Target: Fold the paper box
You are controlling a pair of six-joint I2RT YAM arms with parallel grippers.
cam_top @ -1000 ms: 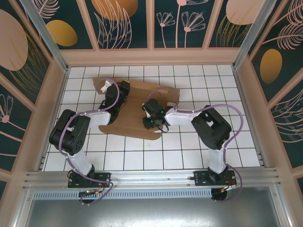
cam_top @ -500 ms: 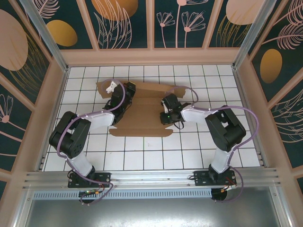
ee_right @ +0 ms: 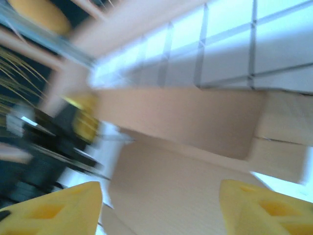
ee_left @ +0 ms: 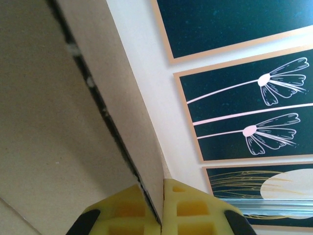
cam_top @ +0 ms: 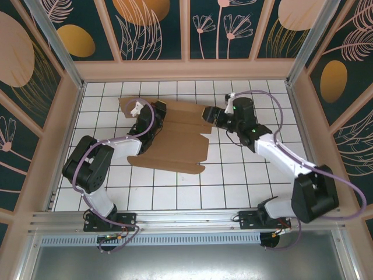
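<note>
Evidently light and stiff, the paper box (cam_top: 175,140) bends, we judge, only along its scores; our left gripper (ee_left: 162,198) pinches a flap edge, the best hold; our right gripper (ee_right: 159,203) stands wide, empty.

Brown paper box (cam_top: 175,137), unfolded, mid-table

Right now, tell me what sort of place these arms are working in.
Probably a purpose-built robot test cell: a white tiled floor boxed in by flower-painted wall panels, an aluminium rail along the near edge, and a paper box as the workpiece.
</note>
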